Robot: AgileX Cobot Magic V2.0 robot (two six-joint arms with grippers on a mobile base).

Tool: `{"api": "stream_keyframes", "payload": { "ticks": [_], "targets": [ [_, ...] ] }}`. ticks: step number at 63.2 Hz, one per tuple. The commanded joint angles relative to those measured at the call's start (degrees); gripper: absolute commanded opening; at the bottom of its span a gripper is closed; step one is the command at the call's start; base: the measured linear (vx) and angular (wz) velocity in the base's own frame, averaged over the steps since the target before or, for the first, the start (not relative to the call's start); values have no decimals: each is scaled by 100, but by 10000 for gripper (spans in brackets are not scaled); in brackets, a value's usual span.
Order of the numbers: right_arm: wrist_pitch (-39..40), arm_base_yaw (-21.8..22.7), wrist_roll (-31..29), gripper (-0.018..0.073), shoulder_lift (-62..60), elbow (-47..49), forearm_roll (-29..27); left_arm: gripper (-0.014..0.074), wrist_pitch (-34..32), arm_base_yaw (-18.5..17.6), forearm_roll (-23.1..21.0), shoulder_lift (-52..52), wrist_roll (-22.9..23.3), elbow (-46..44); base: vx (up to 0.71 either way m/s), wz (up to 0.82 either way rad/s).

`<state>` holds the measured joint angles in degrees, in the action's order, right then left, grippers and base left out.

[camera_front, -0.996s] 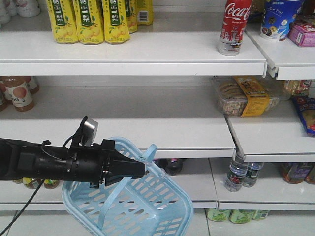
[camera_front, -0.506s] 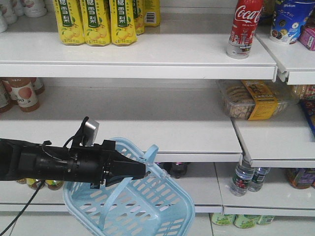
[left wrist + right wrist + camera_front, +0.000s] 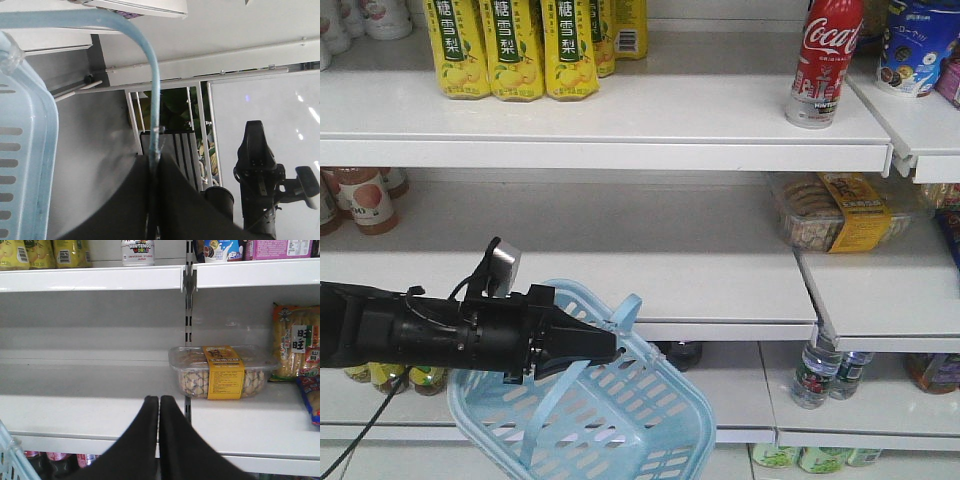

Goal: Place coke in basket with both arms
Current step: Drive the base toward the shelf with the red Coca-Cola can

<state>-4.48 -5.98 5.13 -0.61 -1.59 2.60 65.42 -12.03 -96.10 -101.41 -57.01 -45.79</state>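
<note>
White store shelves [image 3: 570, 275]; left end effector [image 3: 605, 347] clenched on the handle [image 3: 154, 75] of the basket [image 3: 665, 400].
Right end effector [image 3: 159, 407] pinched closed, empty, facing a shelf edge. Coke [image 3: 828, 62] upright at 1 o'clock on the top shelf [image 3: 620, 108], open shelf beside it toward 9 o'clock; cap cropped. Basket tilted at 6 o'clock, bottom cut off.

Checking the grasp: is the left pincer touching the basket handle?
Touching. Left wrist view shows the left pincer shut on the basket handle, which runs between its jaws.
</note>
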Motion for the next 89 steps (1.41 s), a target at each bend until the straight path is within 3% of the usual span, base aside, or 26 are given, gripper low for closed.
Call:
{"api": "stream_keyframes", "payload": {
  "ticks": [1,89],
  "targets": [
    [448,15,-29,-10,-102,-65,21,-6,523,-5,-585,291,-37,-93,3,0],
    [448,15,-29,-10,-102,-65,21,-6,523,-5,-585,291,-37,-93,4,-2]
  ]
}}
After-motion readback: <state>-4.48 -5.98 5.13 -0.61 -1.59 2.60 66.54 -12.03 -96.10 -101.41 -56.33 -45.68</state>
